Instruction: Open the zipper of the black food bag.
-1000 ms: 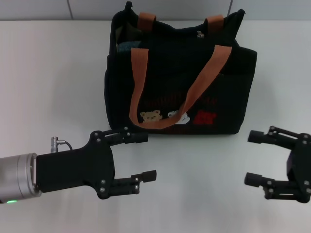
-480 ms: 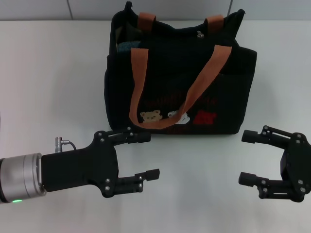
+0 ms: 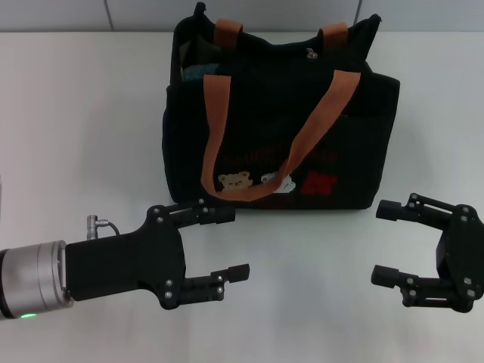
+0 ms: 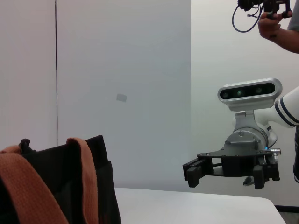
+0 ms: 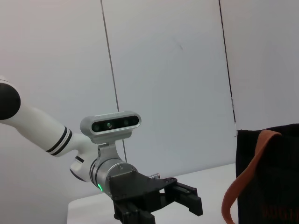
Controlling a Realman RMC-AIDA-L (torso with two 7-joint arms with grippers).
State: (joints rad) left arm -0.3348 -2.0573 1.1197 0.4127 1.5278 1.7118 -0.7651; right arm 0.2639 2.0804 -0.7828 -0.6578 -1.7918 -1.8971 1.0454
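Observation:
The black food bag (image 3: 272, 121) stands upright at the back middle of the white table, bear patches and a red mark facing me. One orange-brown strap (image 3: 302, 144) hangs down over its front. The zipper's small silver pull tab (image 3: 311, 53) sits on the top edge toward the right. At the left end the top gapes over something teal (image 3: 198, 72). My left gripper (image 3: 236, 243) is open, in front of the bag's left corner and apart from it. Off the bag's front right corner, my right gripper (image 3: 379, 240) is also open with nothing in it. The bag (image 4: 93, 186) and the right gripper (image 4: 189, 170) both show in the left wrist view.
The white table (image 3: 76, 113) spreads to both sides of the bag, with a grey wall behind. In the right wrist view the left gripper (image 5: 187, 200) shows beside the bag (image 5: 275, 177). A person's hand (image 4: 273, 18) holds a cabled device at the far side.
The left gripper has crept slightly right and the right gripper slightly left, toward the bag. Both stay open. The bag has not moved.

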